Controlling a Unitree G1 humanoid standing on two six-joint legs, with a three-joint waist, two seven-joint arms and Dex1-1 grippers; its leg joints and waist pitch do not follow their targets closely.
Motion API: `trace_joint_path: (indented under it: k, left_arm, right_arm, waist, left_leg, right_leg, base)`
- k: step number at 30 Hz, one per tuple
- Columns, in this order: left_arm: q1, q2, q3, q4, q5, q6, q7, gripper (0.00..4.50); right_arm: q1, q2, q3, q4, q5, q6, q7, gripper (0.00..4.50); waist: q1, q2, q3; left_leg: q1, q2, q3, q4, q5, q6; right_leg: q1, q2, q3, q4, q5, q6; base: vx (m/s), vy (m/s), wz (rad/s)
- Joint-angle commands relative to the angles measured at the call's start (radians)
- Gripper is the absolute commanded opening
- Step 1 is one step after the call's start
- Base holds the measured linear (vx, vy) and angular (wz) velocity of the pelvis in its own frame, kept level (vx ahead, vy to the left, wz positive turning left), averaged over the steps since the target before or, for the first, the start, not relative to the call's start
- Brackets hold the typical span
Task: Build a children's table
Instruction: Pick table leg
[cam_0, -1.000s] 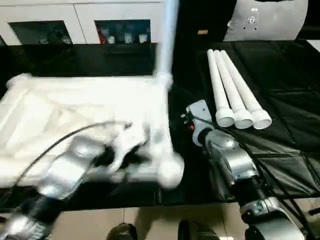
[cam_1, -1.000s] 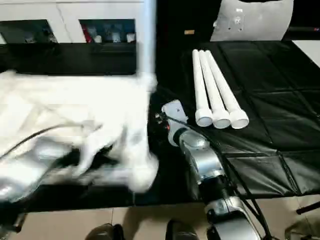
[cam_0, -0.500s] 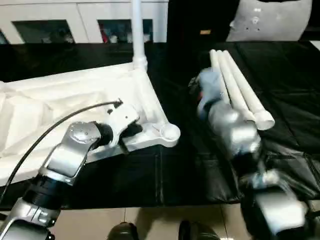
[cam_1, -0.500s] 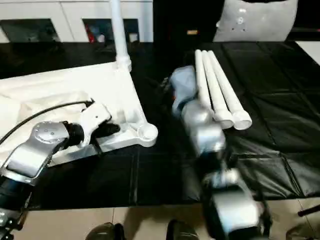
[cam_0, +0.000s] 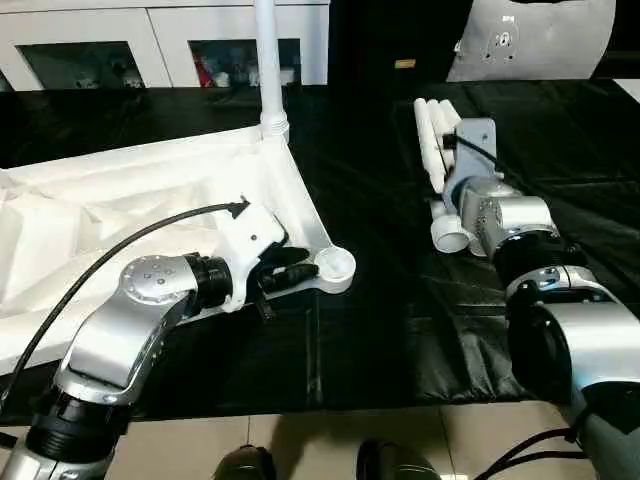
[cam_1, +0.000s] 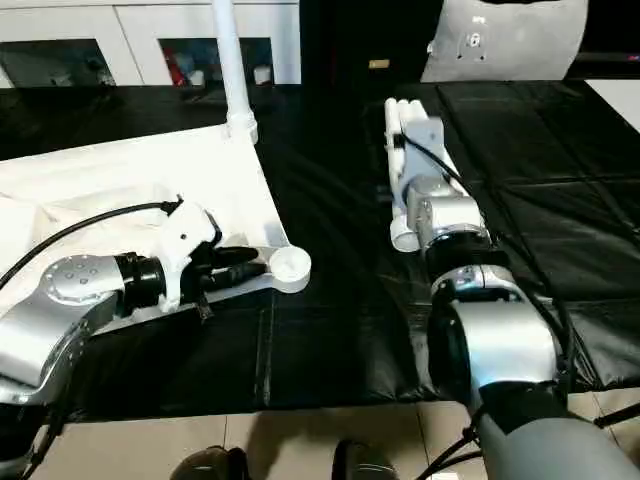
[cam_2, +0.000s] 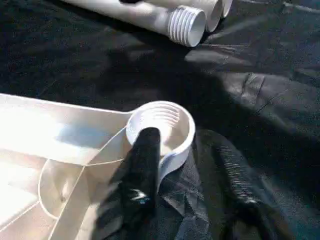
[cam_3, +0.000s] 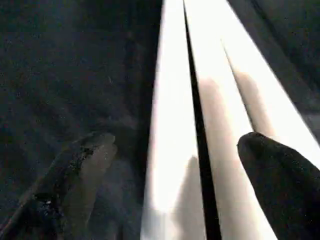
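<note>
threaded corner socket (cam_2: 162, 127), loose legs (cam_2: 175, 17) beyond

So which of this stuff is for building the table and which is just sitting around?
For the job:
- white table top
- upright leg in its far corner socket
- loose legs on the black mat
- empty corner socket

Just around:
- cabinets
- grey cushion
</note>
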Motion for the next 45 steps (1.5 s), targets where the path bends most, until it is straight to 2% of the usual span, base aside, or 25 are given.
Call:
trace_joint_path:
  k: [1,2,3,6,7,11,12,14,16,19,22,24,26,27,30,34,38,41,45]
  left_arm:
    - [0.014,0.021,-0.011,-0.024,0.003,0.022,0.004,1.72]
    - [0.016,0.025,-0.013,-0.029,0.004,0.027,0.004,1.80]
    - [0.016,0.029,-0.013,-0.033,0.005,0.032,0.004,1.80]
    - [0.013,0.035,-0.013,-0.037,0.003,0.042,0.005,2.06]
    - [0.011,0.036,-0.012,-0.038,0.001,0.045,0.007,2.16]
    - [0.004,0.037,-0.016,-0.034,0.001,0.047,0.014,2.35]
    - [0.004,0.037,-0.016,-0.034,0.001,0.048,0.015,2.51]
    - [0.003,0.037,-0.017,-0.036,-0.003,0.053,0.015,2.64]
    - [0.001,0.038,-0.018,-0.037,-0.007,0.058,0.015,2.67]
    - [-0.001,0.041,-0.020,-0.037,-0.010,0.061,0.014,2.68]
    - [-0.002,0.043,-0.020,-0.038,-0.013,0.065,0.012,2.68]
    - [-0.003,0.048,-0.021,-0.043,-0.023,0.077,0.003,2.68]
    - [-0.003,0.052,-0.022,-0.049,-0.032,0.089,-0.007,2.68]
    - [-0.002,0.056,-0.023,-0.052,-0.037,0.096,-0.011,2.68]
    - [-0.001,0.068,-0.028,-0.061,-0.047,0.107,-0.026,2.68]
    - [-0.001,0.074,-0.029,-0.069,-0.062,0.131,-0.035,2.68]
    - [0.002,0.089,-0.032,-0.091,-0.086,0.161,-0.047,2.68]
    - [0.004,0.095,-0.032,-0.097,-0.098,0.176,-0.049,2.68]
    - [0.003,0.097,-0.031,-0.099,-0.103,0.188,-0.052,2.68]
  right_arm:
    - [-0.019,-0.007,-0.021,0.043,0.014,0.019,0.016,4.50]
    - [-0.024,-0.007,-0.027,0.060,0.018,0.019,0.030,4.50]
    - [-0.030,-0.008,-0.035,0.076,0.025,0.026,0.047,4.50]
    - [-0.037,-0.011,-0.042,0.100,0.032,0.037,0.092,4.50]
    - [-0.042,-0.014,-0.045,0.110,0.037,0.045,0.105,4.20]
    - [-0.050,-0.024,-0.051,0.131,0.045,0.063,0.148,4.08]
    - [-0.050,-0.024,-0.052,0.132,0.046,0.065,0.151,3.78]
    - [-0.053,-0.026,-0.060,0.139,0.051,0.073,0.166,3.68]
    - [-0.056,-0.031,-0.058,0.152,0.043,0.077,0.186,3.64]
    - [-0.054,-0.038,-0.055,0.164,0.036,0.087,0.213,3.23]
    - [-0.054,-0.043,-0.056,0.171,0.042,0.100,0.232,3.26]
    - [-0.051,-0.048,-0.064,0.178,0.051,0.124,0.255,2.81]
    - [-0.047,-0.051,-0.059,0.182,0.044,0.140,0.274,2.87]
    - [-0.045,-0.052,-0.054,0.185,0.037,0.147,0.285,2.87]
    - [-0.043,-0.057,-0.035,0.192,0.017,0.164,0.313,2.39]
    - [-0.049,-0.068,-0.009,0.198,-0.007,0.177,0.361,2.02]
    - [-0.066,-0.081,0.051,0.197,-0.061,0.181,0.455,1.92]
    - [-0.072,-0.080,0.085,0.196,-0.089,0.180,0.525,1.91]
    - [-0.072,-0.080,0.099,0.197,-0.106,0.172,0.558,1.89]
  waist:
    - [0.001,-0.001,-0.085]
    - [0.001,0.000,-0.087]
    - [0.002,0.006,-0.086]
    - [0.001,0.004,-0.083]
    - [0.001,0.004,-0.084]
    - [0.005,0.005,-0.088]
    - [0.006,0.004,-0.087]
    - [0.006,0.004,-0.088]
    - [0.007,0.004,-0.088]
    - [0.008,0.003,-0.088]
    - [0.008,0.003,-0.088]
    - [0.007,0.003,-0.087]
    - [0.009,0.003,-0.087]
    - [0.009,0.003,-0.087]
    - [0.010,0.005,-0.085]
    - [0.011,0.005,-0.085]
    - [0.011,0.000,-0.083]
    - [0.014,0.005,-0.083]
    - [0.014,0.004,-0.083]
  left_leg:
    - [0.010,0.038,-0.015,-0.060,-0.249,0.020]
    - [0.009,0.041,-0.016,-0.061,-0.241,0.021]
    - [0.010,0.040,-0.016,-0.061,-0.246,0.021]
    - [0.011,0.040,-0.016,-0.061,-0.274,0.022]
    - [0.011,0.040,-0.017,-0.061,-0.273,0.020]
    - [0.010,0.041,-0.016,-0.060,-0.252,0.022]
    - [0.009,0.042,-0.017,-0.060,-0.252,0.023]
    - [0.009,0.041,-0.017,-0.060,-0.253,0.023]
    - [0.008,0.041,-0.017,-0.060,-0.249,0.023]
    - [0.008,0.041,-0.016,-0.059,-0.247,0.027]
    - [0.008,0.042,-0.016,-0.058,-0.248,0.026]
    - [0.009,0.042,-0.016,-0.059,-0.252,0.027]
    - [0.008,0.042,-0.016,-0.059,-0.250,0.027]
    - [0.008,0.043,-0.017,-0.059,-0.250,0.026]
    - [0.008,0.043,-0.017,-0.059,-0.255,0.027]
    - [0.009,0.044,-0.018,-0.059,-0.266,0.021]
    - [0.008,0.044,-0.017,-0.058,-0.270,0.020]
    - [0.009,0.047,-0.018,-0.058,-0.267,0.025]
    - [0.007,0.048,-0.019,-0.059,-0.262,0.025]
  right_leg:
    - [0.057,-0.067,0.052,-0.069,-0.377,-0.179]
    - [0.058,-0.067,0.052,-0.064,-0.350,-0.190]
    - [0.056,-0.066,0.052,-0.064,-0.347,-0.193]
    - [0.056,-0.065,0.051,-0.067,-0.359,-0.199]
    - [0.057,-0.066,0.051,-0.066,-0.359,-0.200]
    - [0.059,-0.067,0.052,-0.064,-0.338,-0.212]
    - [0.060,-0.067,0.052,-0.063,-0.336,-0.213]
    - [0.061,-0.068,0.052,-0.063,-0.338,-0.215]
    - [0.060,-0.068,0.052,-0.063,-0.339,-0.218]
    - [0.060,-0.069,0.052,-0.064,-0.343,-0.220]
    - [0.061,-0.069,0.051,-0.065,-0.350,-0.219]
    - [0.060,-0.069,0.051,-0.066,-0.355,-0.218]
    - [0.061,-0.069,0.050,-0.065,-0.358,-0.220]
    - [0.061,-0.069,0.050,-0.065,-0.357,-0.223]
    - [0.060,-0.069,0.050,-0.065,-0.361,-0.224]
    - [0.060,-0.070,0.050,-0.065,-0.377,-0.224]
    - [0.059,-0.071,0.050,-0.067,-0.397,-0.219]
    - [0.058,-0.070,0.051,-0.066,-0.387,-0.223]
    - [0.060,-0.071,0.051,-0.065,-0.385,-0.225]
  base:
    - [0.000,0.000,0.00]
    - [0.000,0.000,0.00]
    - [0.000,0.000,0.00]
    - [0.000,0.000,0.00]
    - [0.000,0.000,0.00]
    - [0.000,0.000,0.00]
    - [0.000,0.000,0.00]
    - [0.000,0.000,0.00]
    - [0.000,0.000,0.00]
    - [0.000,0.000,0.00]
    - [0.000,0.000,0.00]
    - [0.000,0.000,0.00]
    - [0.000,0.000,0.00]
    - [0.000,0.000,0.00]
    - [0.000,0.000,0.00]
    - [0.000,0.000,0.00]
    - [0.000,0.000,0.00]
    - [0.000,0.000,0.00]
    - [0.000,0.000,0.00]
